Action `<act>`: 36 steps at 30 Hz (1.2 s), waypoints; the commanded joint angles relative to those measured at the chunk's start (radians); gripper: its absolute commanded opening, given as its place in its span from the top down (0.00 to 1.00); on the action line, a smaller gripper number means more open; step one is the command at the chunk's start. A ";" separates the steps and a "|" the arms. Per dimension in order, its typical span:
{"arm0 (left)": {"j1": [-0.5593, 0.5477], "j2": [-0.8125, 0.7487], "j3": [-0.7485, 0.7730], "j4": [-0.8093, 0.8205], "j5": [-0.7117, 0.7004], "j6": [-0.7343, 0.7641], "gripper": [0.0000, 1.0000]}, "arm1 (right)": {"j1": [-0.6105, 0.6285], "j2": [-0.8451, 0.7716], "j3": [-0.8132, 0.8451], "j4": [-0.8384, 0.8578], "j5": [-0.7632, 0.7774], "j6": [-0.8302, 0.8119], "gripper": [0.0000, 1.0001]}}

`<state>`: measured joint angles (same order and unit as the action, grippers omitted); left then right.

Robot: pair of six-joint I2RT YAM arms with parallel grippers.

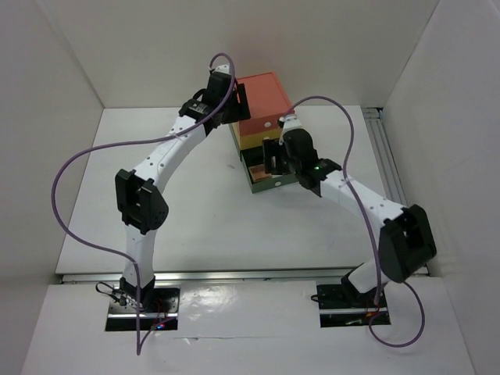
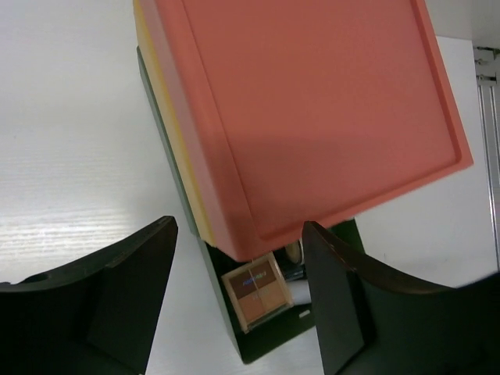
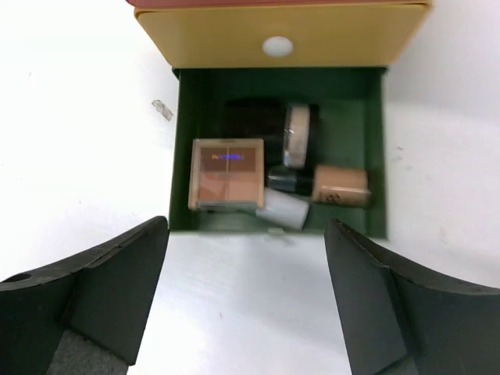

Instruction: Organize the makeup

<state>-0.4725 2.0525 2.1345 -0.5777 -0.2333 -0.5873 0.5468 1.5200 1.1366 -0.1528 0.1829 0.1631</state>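
Observation:
The makeup lies in the pulled-out green drawer [image 3: 375,141] of the stacked box: a tan four-pan palette [image 3: 226,173], a round compact on its edge [image 3: 296,135], a tan piece [image 3: 340,185], a pale tube [image 3: 283,208] and a black item [image 3: 254,117] at the back. My right gripper [image 3: 246,301] hangs open just in front of the drawer with nothing between its fingers. My left gripper [image 2: 238,305] hovers open over the coral lid's [image 2: 312,109] corner, and the palette [image 2: 257,291] shows far below it. From above, the left gripper [image 1: 237,100] is at the box's back left and the right gripper [image 1: 272,160] over the green drawer [image 1: 269,186].
The yellow drawer [image 3: 281,31] with its white knob [image 3: 277,46] is pushed in above the green one. The coral top [image 1: 264,105] caps the stack. White walls enclose the table, and a metal rail [image 1: 387,152] runs along its right side.

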 commanded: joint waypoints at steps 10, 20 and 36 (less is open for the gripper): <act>0.057 0.130 0.094 0.128 0.117 -0.048 0.33 | -0.025 -0.212 -0.360 0.059 -0.128 -0.002 0.21; 0.057 0.130 0.025 0.128 0.126 -0.039 0.36 | -0.025 0.029 -0.396 0.429 -0.102 -0.043 0.44; 0.057 0.149 -0.027 0.108 0.169 -0.028 0.38 | -0.044 0.465 -0.127 0.832 0.059 -0.010 0.86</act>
<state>-0.4137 2.1658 2.1399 -0.3946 -0.0971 -0.6331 0.5159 1.9411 0.9321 0.4877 0.1638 0.1345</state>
